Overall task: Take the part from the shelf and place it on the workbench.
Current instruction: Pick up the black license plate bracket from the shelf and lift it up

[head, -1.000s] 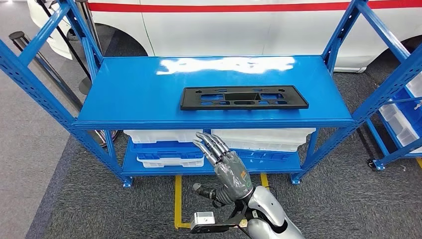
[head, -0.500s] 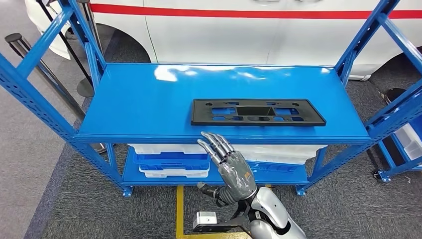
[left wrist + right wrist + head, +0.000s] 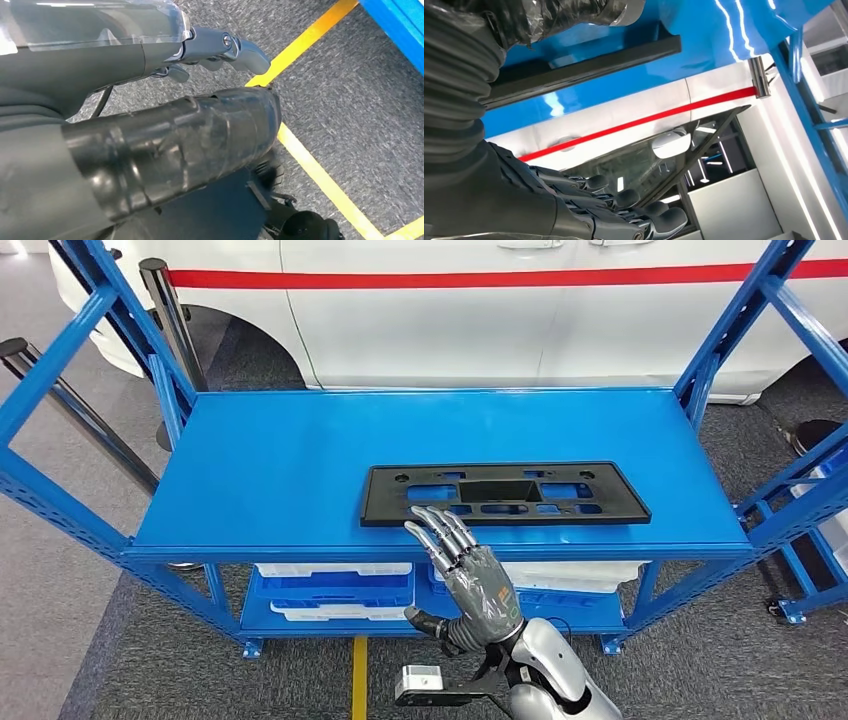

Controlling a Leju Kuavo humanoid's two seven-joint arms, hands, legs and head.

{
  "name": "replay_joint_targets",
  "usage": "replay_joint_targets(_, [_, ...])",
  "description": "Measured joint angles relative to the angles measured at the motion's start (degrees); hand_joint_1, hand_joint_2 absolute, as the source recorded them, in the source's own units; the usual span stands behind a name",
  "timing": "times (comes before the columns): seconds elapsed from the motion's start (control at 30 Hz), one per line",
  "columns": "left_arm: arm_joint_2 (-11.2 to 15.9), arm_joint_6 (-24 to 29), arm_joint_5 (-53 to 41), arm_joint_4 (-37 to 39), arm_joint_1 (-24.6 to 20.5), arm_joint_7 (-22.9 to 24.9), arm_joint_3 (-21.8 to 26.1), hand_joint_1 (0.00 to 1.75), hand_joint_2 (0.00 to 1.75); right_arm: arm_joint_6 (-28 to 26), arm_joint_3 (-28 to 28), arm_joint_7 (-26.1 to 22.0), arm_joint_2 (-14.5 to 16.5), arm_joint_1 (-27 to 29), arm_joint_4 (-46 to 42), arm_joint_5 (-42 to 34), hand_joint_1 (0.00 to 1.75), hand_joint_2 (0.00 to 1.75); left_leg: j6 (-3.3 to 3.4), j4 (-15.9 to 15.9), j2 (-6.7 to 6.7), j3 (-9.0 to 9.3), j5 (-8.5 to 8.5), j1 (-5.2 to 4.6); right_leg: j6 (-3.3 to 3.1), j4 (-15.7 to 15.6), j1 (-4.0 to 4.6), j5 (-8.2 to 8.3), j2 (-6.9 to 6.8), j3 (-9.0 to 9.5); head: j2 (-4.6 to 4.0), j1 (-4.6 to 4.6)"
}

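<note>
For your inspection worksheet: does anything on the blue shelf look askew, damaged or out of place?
Nothing stands out. The black part lies flat near the front edge of the blue shelf, roughly parallel to it. The right hand holds nothing.

floor: grey carpet (image 3: 90, 570), yellow line (image 3: 359, 680)
behind: white car (image 3: 480, 315), red stripe (image 3: 500, 278)
lower tier: white bins (image 3: 335, 585)

Black part (image 3: 504, 494) on a glossy blue shelf (image 3: 270, 470); white car (image 3: 520, 315) with a red stripe; grey floor (image 3: 130, 660), yellow line (image 3: 358, 680).
</note>
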Motion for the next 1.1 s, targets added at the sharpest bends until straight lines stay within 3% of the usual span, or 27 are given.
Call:
replay_joint_targets(0.03, [0.0, 0.0, 0.0, 0.0, 0.1, 0.0, 0.0, 0.0, 0.0, 0.0, 0.0, 0.0, 0.0, 0.1, 0.0, 0.0, 0.0, 1.75, -0.19, 2.3, 0.01, -2.02, -0.5, 0.04, -0.04, 0.1, 0.01, -0.34, 0.02, 0.29, 0.0, 0.0])
replay_joint_targets(0.07, [0.0, 0.1, 0.0, 0.0, 0.2, 0.1, 0.0, 0.0, 0.0, 0.0, 0.0, 0.0, 0.0, 0.2, 0.0, 0.1, 0.0, 1.75, -0.3, 2.8, 0.01, -3.19, 0.08, 0.07, -0.04, 0.1, 0.01, -0.71, 0.07, 0.66, 0.0, 0.0])
replay_joint_targets(0.1, [0.1, 0.3, 0.1, 0.0, 0.2, 0.1, 0.0, 0.0, 0.0, 0.0, 0.0, 0.0, -0.1, 0.2, 0.0, 0.2, 0.0, 1.75, -0.34, 1.2, 0.02, -3.34, 1.96, 0.09, 0.01, 0.2, -0.01, -1.11, 0.11, 1.13, 0.0, -0.01])
replay_joint_targets(0.17, [0.1, 1.2, 0.2, 0.0, 0.2, 0.5, 0.0, 0.0, 0.0, 0.0, 0.0, 0.2, -0.2, 0.4, 0.0, 0.5, 0.0, 1.75, -0.12, -5.6, 0.05, -1.65, 7.49, 0.09, 0.25, 0.4, -0.04, -1.95, 0.17, 2.2, 0.0, 0.02])
replay_joint_targets(0.2, [0.1, 1.9, 0.2, 0.0, 0.2, 0.8, 0.0, 0.0, 0.0, 0.0, 0.0, 0.3, -0.2, 0.4, 0.0, 0.7, 0.0, 1.75, 0.08, -8.7, 0.09, -0.9, 8.8, -0.02, 0.44, 0.5, 0.0, -2.28, 0.18, 2.49, 0.0, 0.02])
replay_joint_targets(0.27, [0.0, 3.3, 0.3, 0.0, 0.1, 1.5, 0.0, 0.0, 0.0, 0.0, -0.1, 0.8, -0.5, 0.5, -0.1, 1.4, 0.0, 1.75, 0.81, -11.3, 0.13, -0.28, 9.59, -0.25, 0.98, 0.7, 0.11, -2.75, 0.15, 2.51, 0.0, 0.01])
replay_joint_targets(0.37, [-0.1, 4.4, 0.3, 0.0, 0.2, 1.9, 0.0, 0.0, 0.0, 0.1, -0.5, 1.2, -1.2, 0.7, -0.4, 2.2, 0.0, 1.75, 1.84, -11.9, 0.15, 0.11, 10.24, -0.09, 1.93, 1.2, 0.11, -3.61, 0.07, 2.31, 0.0, -0.03])
replay_joint_targets(0.43, [-0.2, 4.5, 0.3, 0.0, 0.0, 1.9, 0.0, 0.0, 0.0, 0.1, -0.8, 1.3, -1.7, 0.6, -0.6, 2.4, 0.0, 1.75, 2.35, -12.4, 0.22, 0.41, 10.31, 0.13, 2.59, 4.8, -0.06, -5.87, 0.04, 0.67, 0.0, -0.02])
replay_joint_targets(0.5, [-0.3, 4.6, 0.3, 0.0, -0.2, 1.9, 0.0, 0.0, 0.0, 0.1, -0.9, 1.3, -2.1, 0.8, -0.7, 2.4, 0.0, 1.75, 2.65, -12.4, 0.22, 0.5, 10.13, 0.1, 3.08, 12.0, -0.4, -9.1, 0.02, -3.08, 0.0, -0.02])
replay_joint_targets(0.53, [-0.3, 4.6, 0.3, 0.0, -0.2, 1.9, 0.0, 0.0, 0.0, 0.1, -0.9, 1.3, -2.2, 0.9, -0.7, 2.4, 0.0, 1.75, 2.69, -12.4, 0.22, 0.54, 10.06, 0.1, 3.28, 15.1, -0.6, -9.97, 0.02, -4.86, 0.0, -0.02])
replay_joint_targets(0.57, [-0.3, 4.6, 0.3, 0.0, -0.2, 1.9, 0.0, 0.0, 0.0, 0.1, -0.9, 1.3, -2.4, 1.0, -0.7, 2.4, 0.0, 1.75, 2.69, -12.4, 0.22, 0.61, 9.97, 0.1, 3.44, 16.5, -0.83, -9.7, 0.01, -5.87, 0.0, -0.03])
replay_joint_targets(0.6, [-0.3, 4.6, 0.3, 0.0, -0.2, 1.9, 0.0, 0.0, 0.0, 0.2, -0.9, 1.3, -2.5, 1.1, -0.7, 2.4, 0.0, 1.75, 2.65, -12.4, 0.19, 0.74, 9.86, 0.12, 3.55, 15.6, -1.05, -8.33, 0.0, -5.77, 0.0, -0.02])
replay_joint_targets(0.67, [-0.3, 4.5, 0.3, 0.0, -0.2, 2.0, 0.0, 0.0, 0.0, 0.3, -1.0, 1.6, -2.7, 1.0, -0.8, 2.9, 0.0, 1.75, 2.4, -12.4, 0.12, 1.17, 9.57, 0.18, 3.68, 8.7, -1.46, -3.99, -0.02, -2.93, 0.0, -0.01])
replay_joint_targets(0.73, [-0.4, 4.7, 0.2, 0.0, -0.2, 2.0, 0.0, 0.0, 0.0, 0.8, -1.0, 2.2, -3.1, 0.9, -0.8, 4.2, 0.0, 1.75, 1.89, -12.2, 0.05, 1.33, 9.31, 0.03, 3.56, 2.6, -1.36, -1.76, 0.0, -0.2, 0.0, -0.02])
replay_joint_targets(0.83, [-0.4, 5.1, 0.1, 0.0, -0.2, 2.1, 0.0, 0.0, 0.0, 2.1, -1.0, 3.4, -4.6, 0.8, -0.9, 6.5, 0.0, 1.75, 1.0, -12.4, 0.01, 1.36, 9.33, -0.06, 2.83, 1.2, -1.03, -1.65, 0.13, 0.39, 0.0, -0.09])
replay_joint_targets(0.9, [-0.4, 5.3, 0.1, 0.0, -0.2, 2.2, 0.0, 0.0, 0.0, 3.2, -1.2, 4.0, -6.3, 0.6, -1.1, 7.5, 0.0, 1.75, 0.53, -11.1, 0.06, 0.91, 8.29, 0.09, 2.07, 0.8, -1.1, -1.44, 0.06, 0.6, 0.0, -0.09])
replay_joint_targets(0.97, [-0.4, 5.4, 0.2, 0.0, 0.0, 2.2, 0.0, 0.0, 0.0, 4.6, -1.5, 4.6, -8.2, 0.4, -1.6, 8.0, 0.0, 1.75, 0.33, -5.9, 0.1, -1.35, 5.06, 0.2, 1.41, 0.6, -1.09, -1.32, -0.1, 0.75, 0.0, -0.1])
replay_joint_targets(1.03, [-0.4, 5.4, 0.4, 0.0, 0.1, 2.1, 0.0, 0.0, 0.0, 6.7, -2.0, 5.3, -10.9, 0.3, -2.3, 8.3, 0.0, 1.75, 0.32, 1.6, 0.1, -4.72, 1.74, 0.19, 1.14, 0.6, -0.85, -1.37, -0.23, 0.74, 0.0, -0.1])
replay_joint_targets(1.07, [-0.4, 5.4, 0.6, 0.0, 0.3, 2.1, 0.0, 0.0, 0.0, 7.9, -2.4, 5.6, -12.6, 0.4, -2.9, 8.2, 0.0, 1.75, 0.37, 3.8, 0.1, -5.7, 1.28, 0.19, 1.11, 0.7, -0.74, -1.39, -0.27, 0.75, 0.0, -0.1])
replay_joint_targets(1.1, [-0.4, 5.4, 0.7, 0.0, 0.4, 2.0, 0.0, 0.0, 0.0, 9.0, -2.9, 5.8, -14.5, 0.5, -3.6, 8.0, 0.0, 1.75, 0.49, 3.9, 0.1, -5.69, 1.92, 0.19, 1.1, 0.7, -0.65, -1.41, -0.28, 0.79, 0.0, -0.1])
